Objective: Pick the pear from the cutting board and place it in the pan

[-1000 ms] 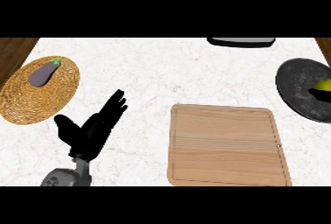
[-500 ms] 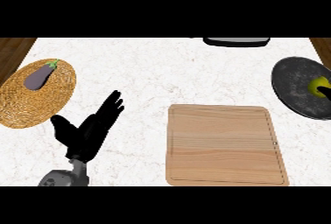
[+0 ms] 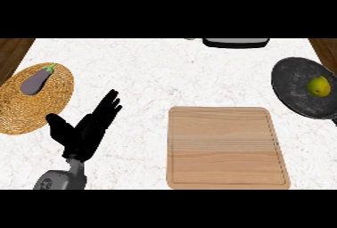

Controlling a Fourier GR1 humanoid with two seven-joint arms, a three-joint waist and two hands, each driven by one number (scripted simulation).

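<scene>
The pear [image 3: 320,86], yellow-green, lies inside the dark round pan [image 3: 294,99] at the far right of the white marbled counter [image 3: 164,71], resting on the pan's floor towards its right side and partway up the view. The pan is cut by the view's right edge. Below and to the left of the pan lies the wooden cutting board [image 3: 223,147], flat on the counter, with its upper right corner near the pan's rim. The left hand [image 3: 85,135] shows at the lower left, well apart from the pear, with the whole cutting board lying between them. Its fingers are straight and spread, pointing up and to the right, the thumb standing off to the left, and it holds nothing. Its grey forearm comes in from the lower edge. Just left of the hand lies a round woven mat [image 3: 20,113], and on the mat's upper part rests a purple eggplant [image 3: 36,82]. A dark object [image 3: 236,42] sits at the counter's top edge, only partly in view.
</scene>
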